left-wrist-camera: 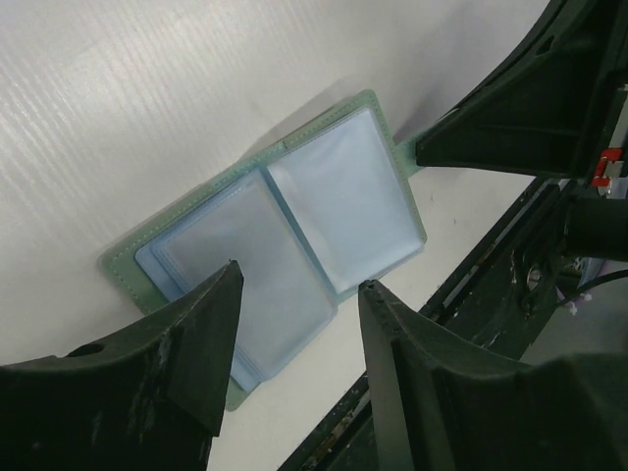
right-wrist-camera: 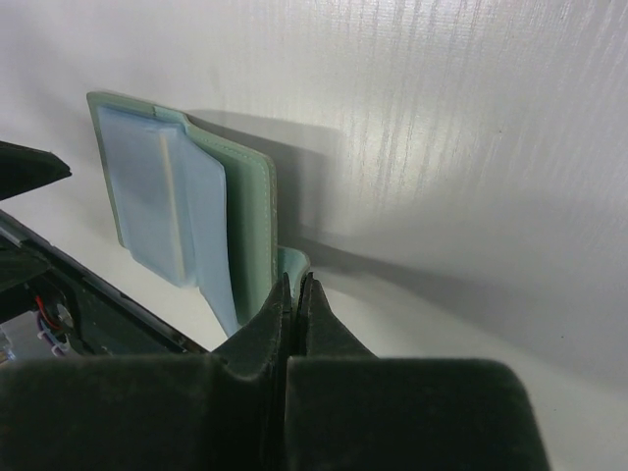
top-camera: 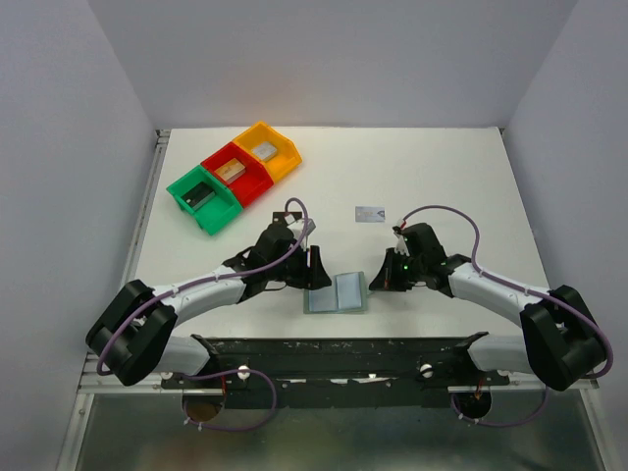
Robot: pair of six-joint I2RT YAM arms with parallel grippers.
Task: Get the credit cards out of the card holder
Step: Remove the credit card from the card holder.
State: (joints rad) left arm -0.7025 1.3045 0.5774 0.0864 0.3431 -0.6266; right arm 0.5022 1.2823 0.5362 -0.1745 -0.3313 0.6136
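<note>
The left hand (top-camera: 318,269) hangs released, fingers spread over the card holder (top-camera: 336,292), which lies open on the table (top-camera: 442,177) right under it, between both hands. One credit card (top-camera: 369,213) lies beyond the right hand (top-camera: 377,282), well apart. That hand is clenched on the holder's tab (right-wrist-camera: 292,263). I judge two cards out; any others are hidden inside.
</note>
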